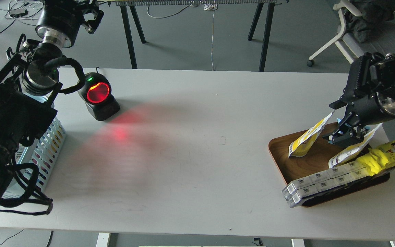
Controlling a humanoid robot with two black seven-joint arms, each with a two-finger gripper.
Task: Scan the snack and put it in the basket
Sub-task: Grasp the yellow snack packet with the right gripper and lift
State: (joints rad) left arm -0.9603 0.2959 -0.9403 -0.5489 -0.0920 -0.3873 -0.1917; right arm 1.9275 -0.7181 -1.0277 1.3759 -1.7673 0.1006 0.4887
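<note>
Right gripper (344,136) at the right side of the frame, low over the back part of the brown wooden tray (279,151), dark fingers pointing down and left. Fingers open. Snack (308,136), a yellow and white pouch, leaning upright on the tray just left of that gripper, top corner tilted up to the right; contact with the fingers cannot be made out. Second white and yellow pouch (353,148) lying slanted just below and right of the gripper. Long bright yellow pack with a cartoon face (387,154) across the tray's right end, reaching past its edge. Row of small pale boxes (321,181) along the tray's front edge, left end overhanging onto the white table (197,164).

Left gripper (93,19) at the upper left of the frame, raised beyond the table's far edge, holding nothing visible; fingers not clear enough to say open or closed. Light blue basket (51,144) at the left edge of the frame, mostly hidden behind the left arm, lattice side showing. Black barcode scanner (98,96) near the table's back left, round window glowing red, red light spread on the table in front of it.
</note>
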